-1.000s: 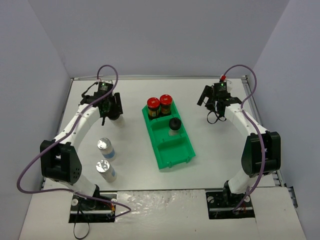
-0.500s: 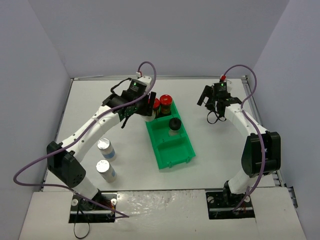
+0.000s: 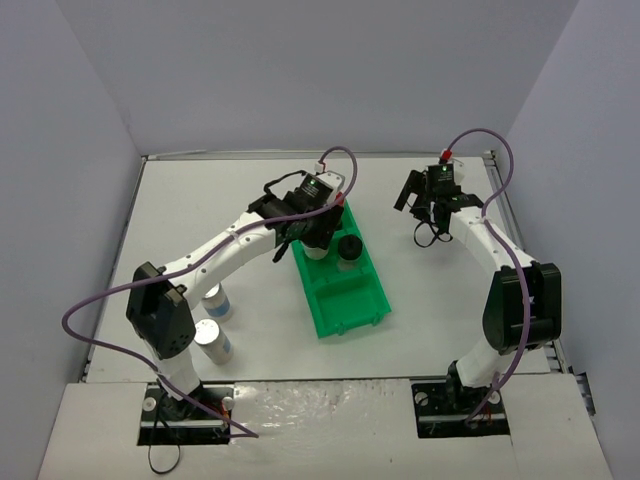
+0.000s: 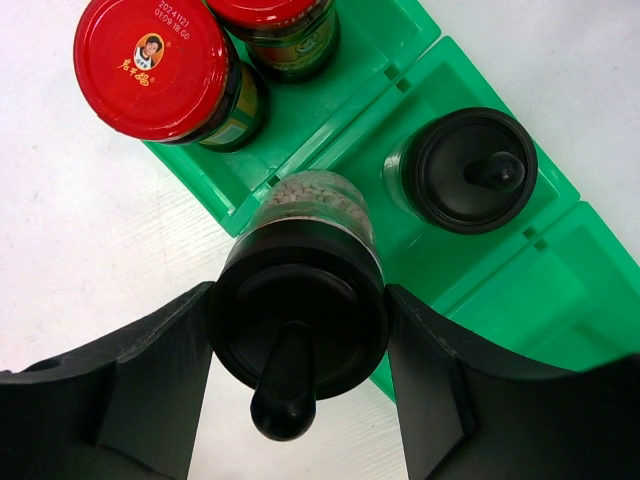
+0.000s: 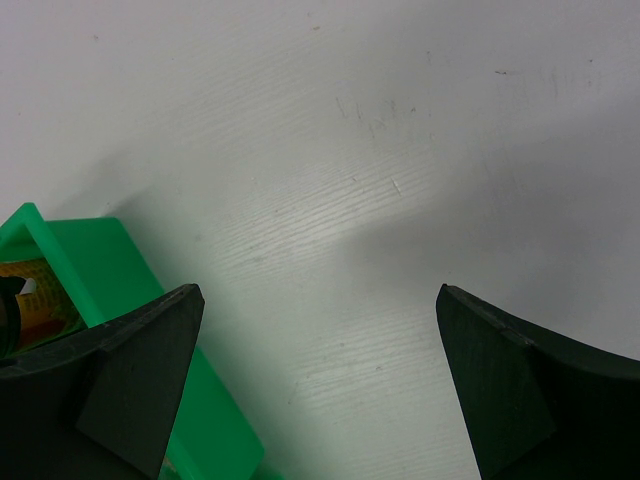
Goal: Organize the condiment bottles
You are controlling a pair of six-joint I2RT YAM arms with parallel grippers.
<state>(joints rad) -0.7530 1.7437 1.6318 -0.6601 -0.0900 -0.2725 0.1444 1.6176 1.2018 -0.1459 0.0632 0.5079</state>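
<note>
Table: white, walled at both sides and the back; it is carrying everything below.

Left arm: is spanning from its base at the near left diagonally to the far middle, elbow low, wrist bent downward over the bin; left gripper is clamping the held black-capped bottle by its cap, one finger pressing on each side.

Right arm: is standing folded at the far right, wrist pointing down; right gripper is hanging over bare table with jaws spread wide, holding nothing, beside the bin's corner.

Green three-compartment bin: is lying diagonally at the table's middle.

Red-capped jars: two, standing upright side by side in the far compartment.

Silver-capped bottles: two, standing on the table at the near left, well apart from the bin.

Seated black-capped bottle: is standing upright in the middle compartment.

Held black-capped bottle: pale grains are showing through its glass; it is hanging upright at the middle compartment's left rim; contact with the bin cannot be told.
</note>
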